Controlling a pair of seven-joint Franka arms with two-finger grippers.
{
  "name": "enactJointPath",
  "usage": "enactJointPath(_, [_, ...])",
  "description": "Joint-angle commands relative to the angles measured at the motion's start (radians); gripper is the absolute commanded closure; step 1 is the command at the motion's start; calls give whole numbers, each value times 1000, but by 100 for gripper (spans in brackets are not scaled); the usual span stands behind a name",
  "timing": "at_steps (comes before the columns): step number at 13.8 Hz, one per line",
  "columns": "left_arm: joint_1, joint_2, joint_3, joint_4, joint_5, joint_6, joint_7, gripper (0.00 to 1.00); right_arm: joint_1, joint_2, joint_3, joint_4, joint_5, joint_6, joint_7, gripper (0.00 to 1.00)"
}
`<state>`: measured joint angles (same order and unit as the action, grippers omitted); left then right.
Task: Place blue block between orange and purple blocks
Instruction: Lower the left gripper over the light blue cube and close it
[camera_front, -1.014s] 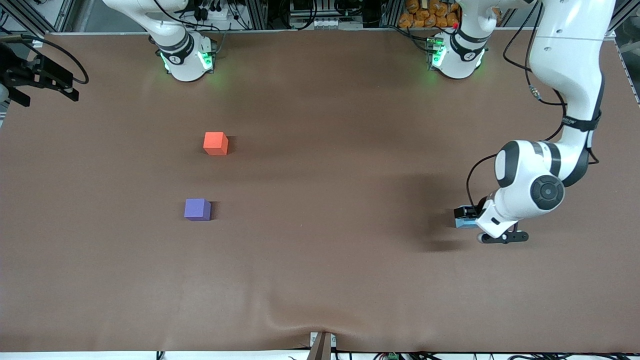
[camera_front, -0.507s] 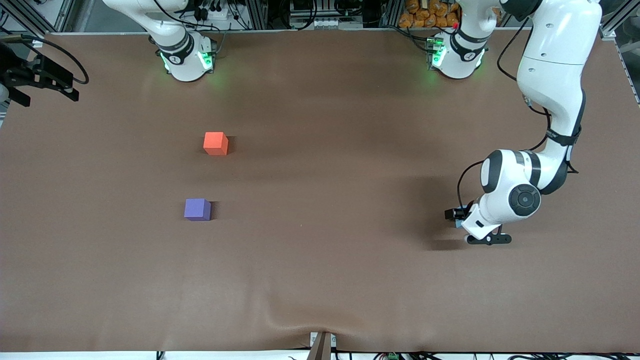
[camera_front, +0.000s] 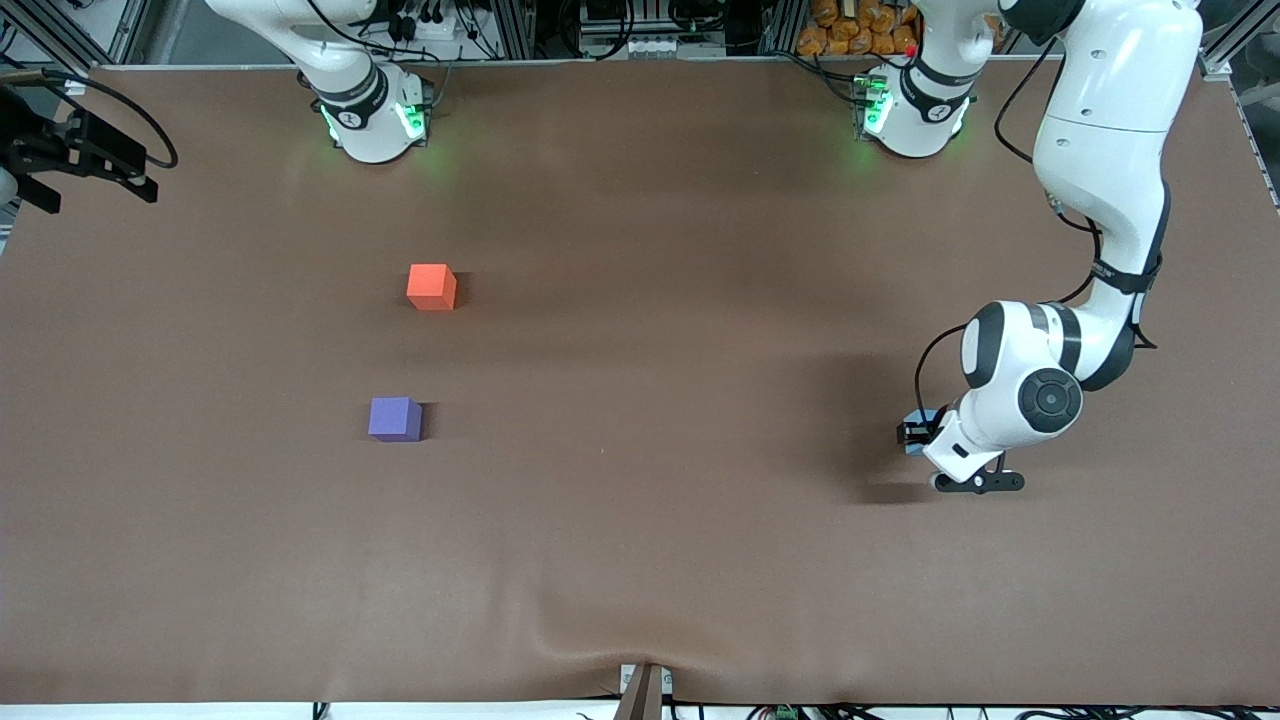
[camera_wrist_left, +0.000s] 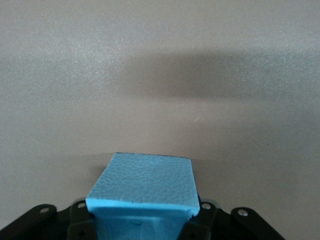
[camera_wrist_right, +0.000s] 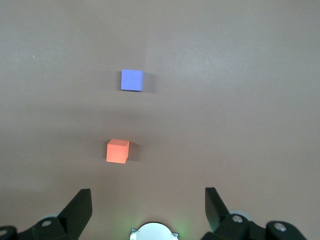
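Note:
The blue block (camera_wrist_left: 142, 187) is a light sky-blue cube gripped between the jaws of my left gripper (camera_wrist_left: 142, 222). In the front view only a sliver of the blue block (camera_front: 915, 417) shows under the left gripper (camera_front: 916, 435), low over the table at the left arm's end. The orange block (camera_front: 432, 286) and the purple block (camera_front: 395, 418) sit apart toward the right arm's end, the purple one nearer the front camera. My right gripper (camera_wrist_right: 147, 210) is open and empty, high over the table, and looks down on the orange block (camera_wrist_right: 118, 151) and the purple block (camera_wrist_right: 132, 80).
The brown table mat (camera_front: 640, 520) has a wrinkle at its front edge (camera_front: 600, 640). The right gripper (camera_front: 85, 175) shows at the edge of the table at the right arm's end. The two arm bases (camera_front: 372, 115) stand along the back edge.
My left gripper has moved down around the blue block, then nearly stopped. The right arm and the other two blocks have not moved.

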<state>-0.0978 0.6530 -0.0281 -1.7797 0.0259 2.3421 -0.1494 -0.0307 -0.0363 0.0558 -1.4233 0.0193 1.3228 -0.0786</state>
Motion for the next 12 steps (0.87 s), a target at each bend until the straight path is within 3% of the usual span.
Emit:
enactJointPath(1, [6,-16,2,9,20,-1,2,46,-9,-5,7,1,-2,-8,14,0])
enactJointPath(6, [-5,-131,-1,28,19,-91,-33,46,-11,-5,6,1,-2,-8,14,0])
enactJointPath(9, [-46,-194,-76,42,8,-179,-184,46,-12,-5,6,1,-2,-8,14,0])
enactJointPath(12, [-158,-185,-147,132,8,-306,-400,46,-12,-5,6,1,-2,-8,14,0])
